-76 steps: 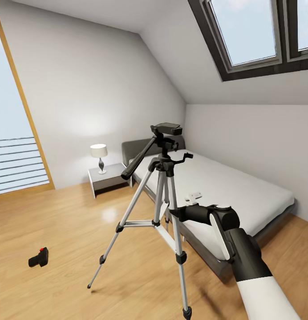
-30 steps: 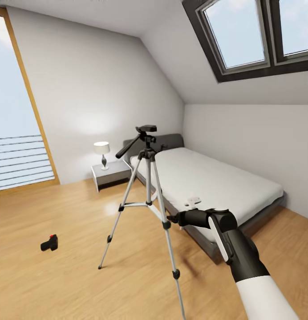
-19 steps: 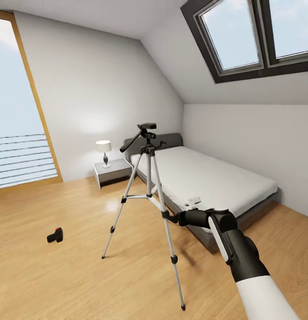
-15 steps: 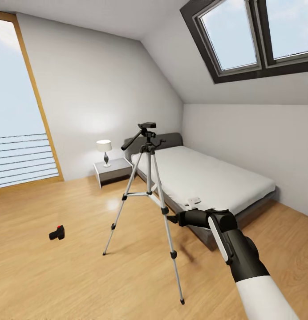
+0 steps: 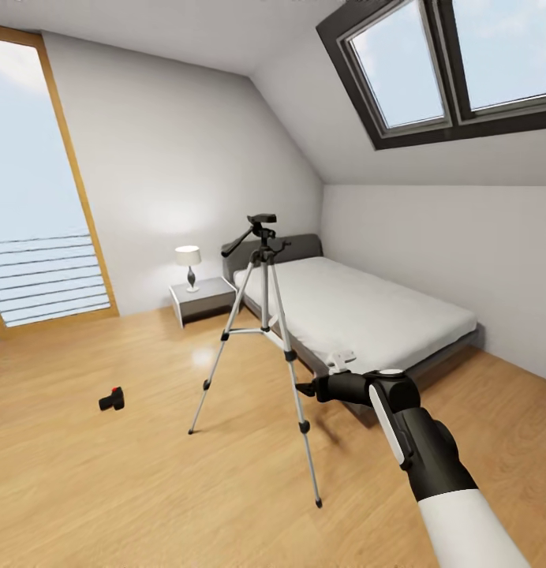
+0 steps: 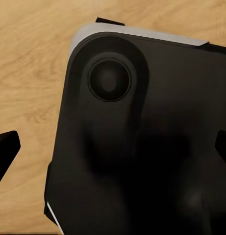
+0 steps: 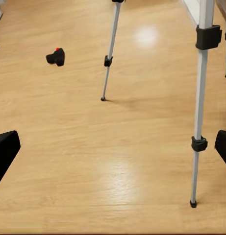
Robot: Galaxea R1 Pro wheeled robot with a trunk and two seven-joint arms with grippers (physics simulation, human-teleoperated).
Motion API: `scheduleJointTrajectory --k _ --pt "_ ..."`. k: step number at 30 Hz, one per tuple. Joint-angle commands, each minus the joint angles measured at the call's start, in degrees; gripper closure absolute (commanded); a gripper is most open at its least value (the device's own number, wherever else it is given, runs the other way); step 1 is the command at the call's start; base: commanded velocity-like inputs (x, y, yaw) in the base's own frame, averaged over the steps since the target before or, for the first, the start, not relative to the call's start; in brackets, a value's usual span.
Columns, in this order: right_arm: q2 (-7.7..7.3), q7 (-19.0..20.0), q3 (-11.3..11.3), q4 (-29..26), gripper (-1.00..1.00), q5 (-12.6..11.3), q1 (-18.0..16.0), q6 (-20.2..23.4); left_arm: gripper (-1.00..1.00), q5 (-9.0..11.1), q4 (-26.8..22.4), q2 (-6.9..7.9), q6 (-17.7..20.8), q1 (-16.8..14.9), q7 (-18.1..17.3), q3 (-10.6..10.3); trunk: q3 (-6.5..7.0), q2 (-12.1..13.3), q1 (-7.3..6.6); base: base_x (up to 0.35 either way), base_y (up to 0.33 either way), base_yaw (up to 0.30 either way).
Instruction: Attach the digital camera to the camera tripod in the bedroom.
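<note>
no readable text, no labels, no brand marks, no numbers on any surface

Right arm (image 5: 419, 442): white upper sleeve, black forearm with a white stripe, black wrist

The view has backed away; camera tripod (image 5: 263, 315) and digital camera (image 5: 111, 400) look smaller.

Wood plank floor (image 5: 131, 489) carries tripod (image 5: 264, 331); camera (image 5: 111, 400) lies well apart.
</note>
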Motion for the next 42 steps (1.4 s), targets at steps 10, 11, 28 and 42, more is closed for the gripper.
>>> scheduleJointTrajectory --k 10,11,28,42 --pt "0.06 0.3 0.0 0.1 -1.00 0.3 0.0 0.2 -1.00 0.2 0.0 0.05 -0.1 0.0 0.0 0.2 -0.06 0.0 -0.02 -0.058 0.000 0.000" --pt "0.07 0.3 0.0 0.2 -1.00 0.3 0.0 0.2 -1.00 0.2 0.0 0.05 -0.1 0.0 0.0 0.2 -0.06 0.0 -0.02 -0.011 0.000 0.000" --pt "0.03 0.4 0.0 0.2 -1.00 0.2 0.0 0.3 -1.00 0.2 0.0 0.06 -0.1 0.0 0.0 0.2 -0.06 0.0 -0.02 -0.002 0.000 0.000" --pt "-0.03 0.1 -0.1 4.3 -1.00 -0.1 0.8 2.5 -1.00 0.2 0.0 0.06 -0.1 0.0 0.0 0.2 -0.06 0.0 -0.02 0.000 0.000 0.051"
